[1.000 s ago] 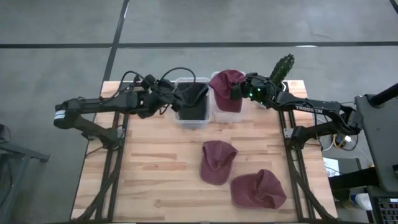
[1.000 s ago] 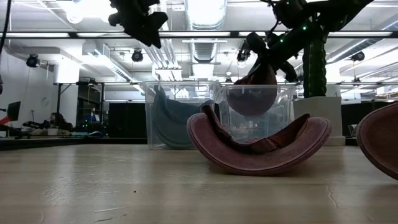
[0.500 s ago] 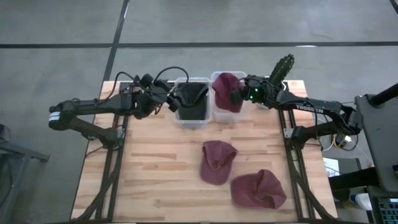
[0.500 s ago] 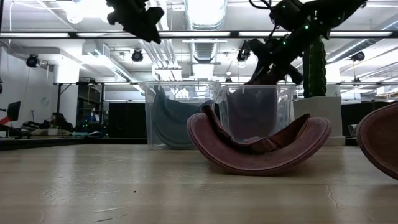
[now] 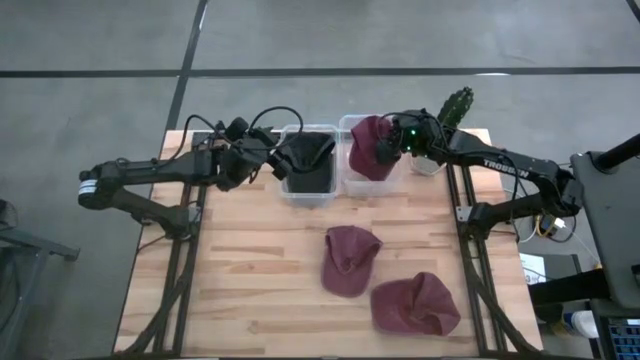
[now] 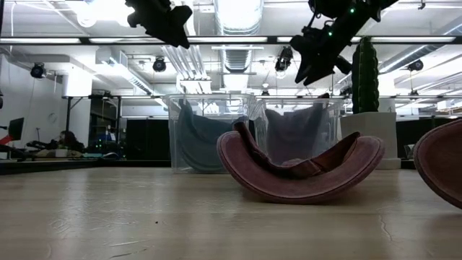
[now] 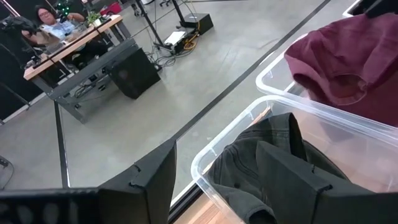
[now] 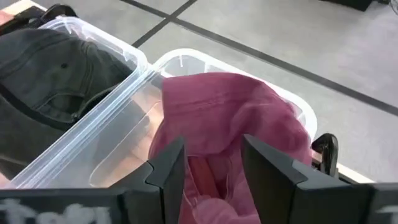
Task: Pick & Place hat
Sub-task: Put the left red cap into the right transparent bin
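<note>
A maroon hat (image 5: 366, 150) (image 8: 217, 112) lies crumpled inside the right clear bin (image 5: 358, 187), resting on the bin's floor and walls. My right gripper (image 5: 384, 149) (image 8: 212, 142) hangs open just above it, clear of the bin's rim in the low view (image 6: 312, 63). A dark grey hat (image 5: 308, 160) (image 7: 267, 162) fills the left clear bin (image 5: 308, 192). My left gripper (image 5: 272, 163) (image 7: 217, 149) waits open above that bin's left side. Two more maroon hats (image 5: 350, 258) (image 5: 415, 303) lie on the wooden table, the nearer-centre one showing upturned in the low view (image 6: 299, 173).
The two bins stand side by side at the table's far edge. A green cactus (image 5: 455, 108) (image 6: 364, 72) stands at the far right corner, behind my right arm. Bare wood (image 5: 240, 270) lies on the table's left and near parts.
My right gripper has opened and let go of the maroon hat, which has dropped from hanging below the fingers and settled in the right bin. The gripper has then risen above the bin. My left gripper has stayed almost still.
</note>
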